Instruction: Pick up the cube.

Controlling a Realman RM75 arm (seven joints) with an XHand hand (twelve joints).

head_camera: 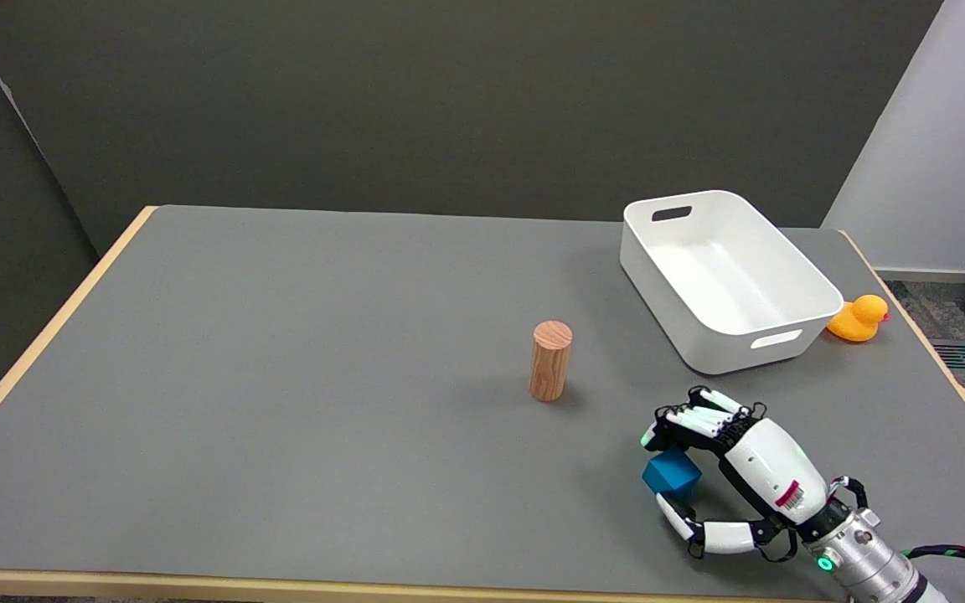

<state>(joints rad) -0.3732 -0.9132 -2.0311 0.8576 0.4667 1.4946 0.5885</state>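
The blue cube (671, 474) sits low on the grey table (281, 377), near its front right. My right hand (730, 469) reaches in from the lower right and wraps around it. The fingers (696, 419) curl over the cube's far side and the thumb (683, 519) presses in from the near side. The cube looks slightly tilted in this grip. Whether it is off the tabletop I cannot tell.
A wooden cylinder (550, 360) stands upright left of and beyond the hand. A white bin (725, 276) sits at the back right with a yellow rubber duck (859, 318) beside it. The table's front edge runs just below the hand.
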